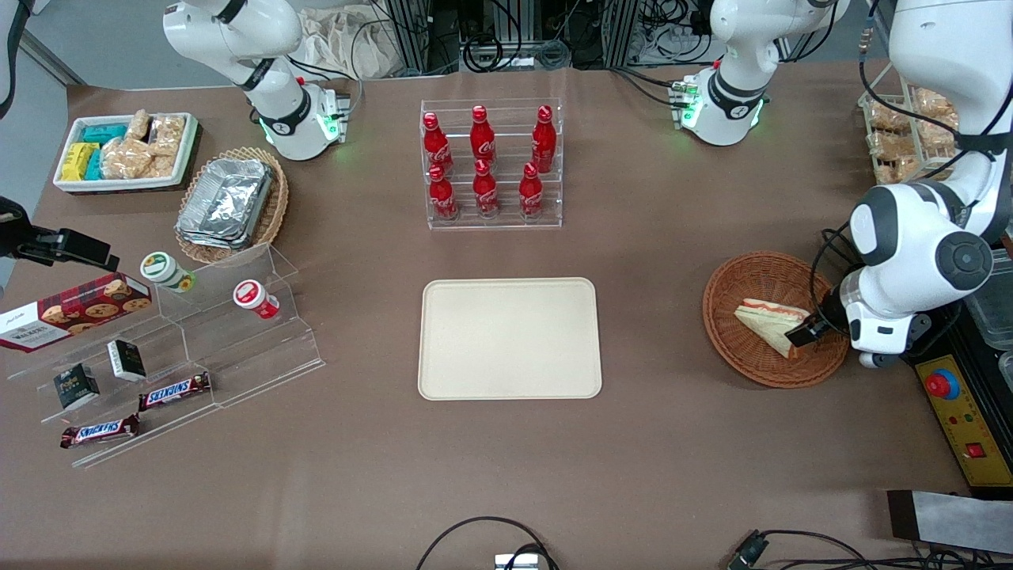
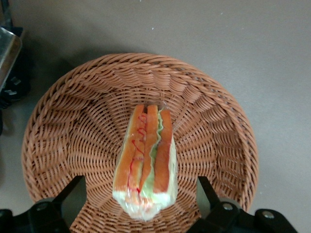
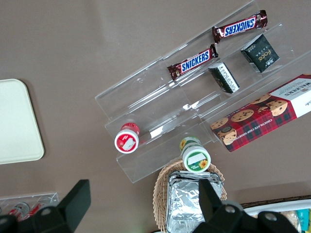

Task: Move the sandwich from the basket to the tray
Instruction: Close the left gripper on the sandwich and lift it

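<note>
gripper (image 2: 138, 204) spread, fingers straddling sandwich wedge (image 2: 146, 162) | wicker basket (image 2: 68, 121) near working arm's table edge | front view hides fingertips; tray (image 1: 510, 338) mid-table

A: What does the working arm (image 1: 922, 237) look like?
B: Glossy white rounded shells, dark grey joint caps.
A: And its gripper (image 1: 801, 332)?
B: Black fingers (image 2: 208, 191) on a white hand, black cable looping alongside.

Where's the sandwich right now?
The sandwich lies in the round wicker basket, toward the working arm's end of the table, with the open gripper straddling it.
</note>
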Robot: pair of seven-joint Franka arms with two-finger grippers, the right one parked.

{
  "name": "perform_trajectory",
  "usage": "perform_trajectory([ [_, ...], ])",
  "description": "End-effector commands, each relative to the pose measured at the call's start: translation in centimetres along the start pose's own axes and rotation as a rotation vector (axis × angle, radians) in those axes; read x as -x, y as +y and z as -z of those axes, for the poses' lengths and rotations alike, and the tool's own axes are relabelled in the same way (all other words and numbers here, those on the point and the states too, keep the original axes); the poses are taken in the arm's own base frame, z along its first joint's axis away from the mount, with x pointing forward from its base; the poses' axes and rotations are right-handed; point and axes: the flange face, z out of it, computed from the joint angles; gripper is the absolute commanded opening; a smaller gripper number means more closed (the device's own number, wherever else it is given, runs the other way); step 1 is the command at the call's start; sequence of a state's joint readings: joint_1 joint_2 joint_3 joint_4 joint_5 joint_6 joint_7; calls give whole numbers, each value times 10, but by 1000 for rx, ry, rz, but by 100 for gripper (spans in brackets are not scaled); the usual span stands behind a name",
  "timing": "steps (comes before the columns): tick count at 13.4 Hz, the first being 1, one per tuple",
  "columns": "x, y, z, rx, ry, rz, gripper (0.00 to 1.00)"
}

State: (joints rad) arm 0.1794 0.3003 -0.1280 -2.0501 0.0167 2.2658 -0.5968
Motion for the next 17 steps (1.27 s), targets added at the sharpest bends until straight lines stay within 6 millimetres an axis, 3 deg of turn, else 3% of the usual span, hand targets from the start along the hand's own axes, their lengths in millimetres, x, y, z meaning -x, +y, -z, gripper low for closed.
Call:
perform_trajectory([
  [1, 0, -2, -23, 5, 19, 9, 100],
  [2, 2, -3, -33, 4, 13, 7, 100],
  [5, 5, -4, -40, -2, 4, 6, 97],
  [7, 7, -4, -42, -12, -11, 4, 40],
  [9, 9, -4, -42, -34, -41, 12, 4],
  [13, 6, 4, -11, -64, -68, 21, 0],
  [15, -3, 15, 30, -85, -93, -3, 0],
  [17, -16, 27, 94, -89, -110, -103, 0],
])
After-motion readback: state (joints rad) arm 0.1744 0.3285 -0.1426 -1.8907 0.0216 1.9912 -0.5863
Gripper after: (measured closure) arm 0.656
